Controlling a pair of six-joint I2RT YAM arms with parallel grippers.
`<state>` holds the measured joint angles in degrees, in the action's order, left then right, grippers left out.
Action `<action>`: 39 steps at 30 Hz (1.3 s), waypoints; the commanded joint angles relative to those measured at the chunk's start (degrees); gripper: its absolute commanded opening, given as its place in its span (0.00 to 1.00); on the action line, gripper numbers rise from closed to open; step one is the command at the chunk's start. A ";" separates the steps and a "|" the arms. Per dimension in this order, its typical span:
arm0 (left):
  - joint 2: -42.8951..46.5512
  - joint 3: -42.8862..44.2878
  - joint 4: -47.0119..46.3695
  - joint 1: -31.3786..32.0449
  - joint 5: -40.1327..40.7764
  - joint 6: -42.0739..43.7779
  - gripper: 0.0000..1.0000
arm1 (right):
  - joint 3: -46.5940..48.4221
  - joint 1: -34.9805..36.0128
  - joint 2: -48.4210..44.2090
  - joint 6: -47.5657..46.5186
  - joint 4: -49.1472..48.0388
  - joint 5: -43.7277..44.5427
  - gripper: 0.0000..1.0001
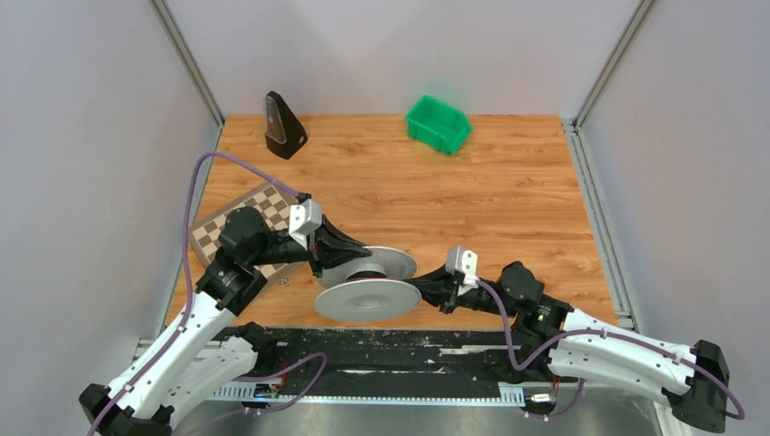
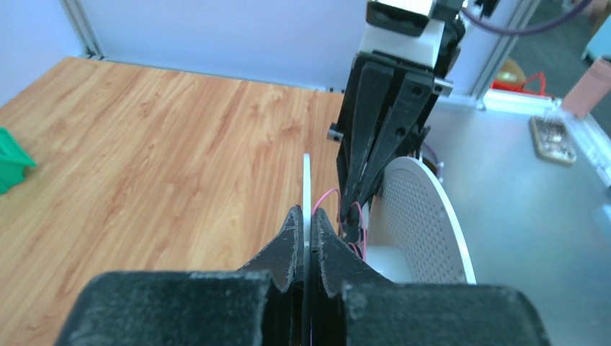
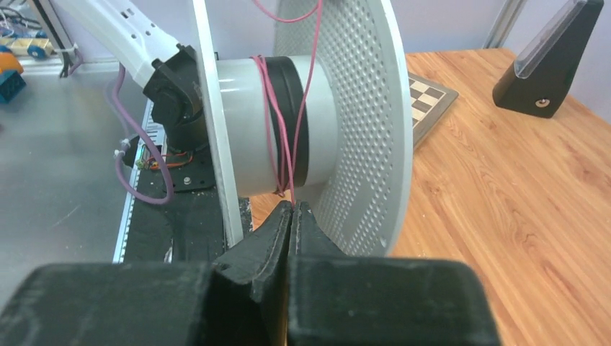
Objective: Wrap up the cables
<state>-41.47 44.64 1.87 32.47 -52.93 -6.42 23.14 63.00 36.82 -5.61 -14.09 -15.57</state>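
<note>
A grey reel with two wide discs hangs off the table near its front edge. My left gripper is shut on the rim of one thin disc; its jaws clamp it edge-on. The other disc is perforated. A thin pink cable runs a few turns round the reel's hub, beside a black band. My right gripper sits between the discs, just under the hub, shut on the cable's end. It also shows in the top view and the left wrist view.
A chessboard lies under the left arm. A black wedge-shaped object stands at the back left and a green bin at the back centre. The black base strip runs along the front edge below the reel.
</note>
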 commanded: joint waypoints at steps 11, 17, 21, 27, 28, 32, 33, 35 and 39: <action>6.50 -11.53 -41.82 -0.34 23.52 -30.13 0.00 | -7.00 0.43 3.64 20.56 -30.13 5.81 0.00; 6.90 -15.54 -46.78 -0.30 28.19 -33.12 0.00 | -8.40 0.42 7.03 28.62 -38.85 9.28 0.00; 7.39 -18.52 -49.42 -0.28 33.24 -33.37 0.00 | -8.21 0.42 11.20 32.85 -43.95 11.58 0.00; 5.07 -21.36 -53.74 -0.25 41.98 -36.57 0.00 | -6.58 0.69 15.38 36.38 -44.45 15.54 0.00; 4.40 -21.31 -54.39 -0.28 42.59 -36.92 0.00 | -6.53 0.78 15.87 37.04 -44.94 17.62 0.00; 2.51 -21.88 -54.52 -0.21 44.69 -39.83 0.00 | -6.98 0.92 18.95 43.71 -47.19 24.56 0.00; 2.26 -22.14 -54.58 -0.17 45.70 -40.31 0.00 | -7.21 0.93 19.89 45.42 -48.12 25.97 0.00; 1.93 -23.26 -54.90 -0.20 47.23 -41.41 0.00 | -7.65 0.91 22.04 46.31 -51.21 27.50 0.00; 2.02 -24.79 -54.79 -0.20 50.16 -41.96 0.00 | -6.03 0.89 24.68 46.81 -50.17 28.22 0.00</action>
<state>-39.16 20.49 -49.76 32.38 -11.20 -48.23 14.55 63.00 59.00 39.59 -63.75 10.17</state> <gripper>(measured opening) 0.017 0.002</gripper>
